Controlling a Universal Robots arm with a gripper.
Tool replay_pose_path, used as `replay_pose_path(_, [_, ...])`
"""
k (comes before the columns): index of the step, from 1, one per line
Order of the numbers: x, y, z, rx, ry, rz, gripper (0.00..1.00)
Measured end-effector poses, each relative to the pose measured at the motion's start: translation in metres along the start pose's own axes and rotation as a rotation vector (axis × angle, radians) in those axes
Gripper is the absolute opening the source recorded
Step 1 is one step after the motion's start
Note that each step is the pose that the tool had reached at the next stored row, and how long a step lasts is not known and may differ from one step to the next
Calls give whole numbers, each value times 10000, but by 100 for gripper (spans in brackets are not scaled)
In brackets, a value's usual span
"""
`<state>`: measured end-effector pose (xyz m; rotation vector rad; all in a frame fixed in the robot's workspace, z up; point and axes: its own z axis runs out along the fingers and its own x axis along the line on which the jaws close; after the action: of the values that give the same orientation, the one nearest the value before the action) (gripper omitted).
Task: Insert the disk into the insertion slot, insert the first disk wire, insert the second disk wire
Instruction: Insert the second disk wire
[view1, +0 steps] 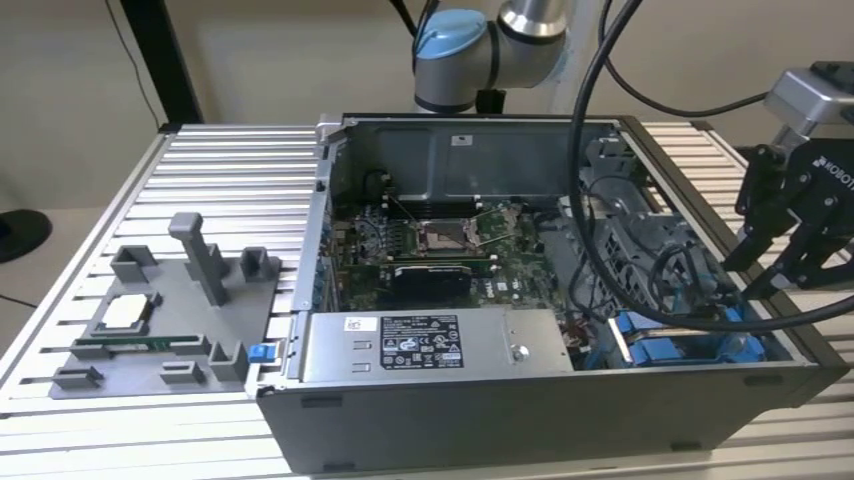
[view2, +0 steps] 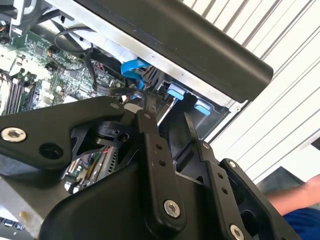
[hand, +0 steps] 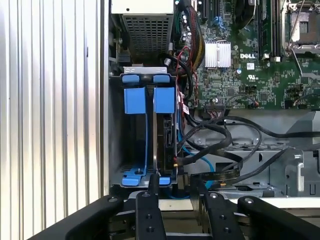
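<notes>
The insertion slot (hand: 135, 135) is a grey metal bay with bright blue tabs, at the case's corner on the exterior view's right (view1: 681, 345). In the first wrist view, a dark edge-on disk (hand: 166, 132) stands in the bay half nearer the motherboard, under a blue tab. A thin wire end (hand: 175, 161) and a blue flat cable (hand: 200, 159) lie beside it. Whether either is plugged in cannot be told. My gripper (hand: 176, 189) hovers just off the bay's end, open, with nothing between its black fingers (view2: 150, 117). In the exterior view the gripper (view1: 763, 272) hangs over the case's wall.
The silver power-supply box (view1: 427, 345) lies along the case's front and the motherboard (view1: 427, 240) behind it. Thick black cables (view1: 627, 200) drape across the case. A grey fixture (view1: 160, 320) stands on the slatted table at the exterior view's left. A person's blue sleeve (view2: 300, 217) is nearby.
</notes>
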<state>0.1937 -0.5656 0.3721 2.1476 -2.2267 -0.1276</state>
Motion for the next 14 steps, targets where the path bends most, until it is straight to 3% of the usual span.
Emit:
replay_pose_path(6, [0, -1, 0, -3, 1, 0, 100])
replay_pose_path(10, [1, -1, 2, -75, -23, -1, 100])
replay_pose_path(12, [5, -5, 10, -85, -166, -13, 100])
replay_pose_path(14, [15, -12, 17, -93, -389, -34, 100])
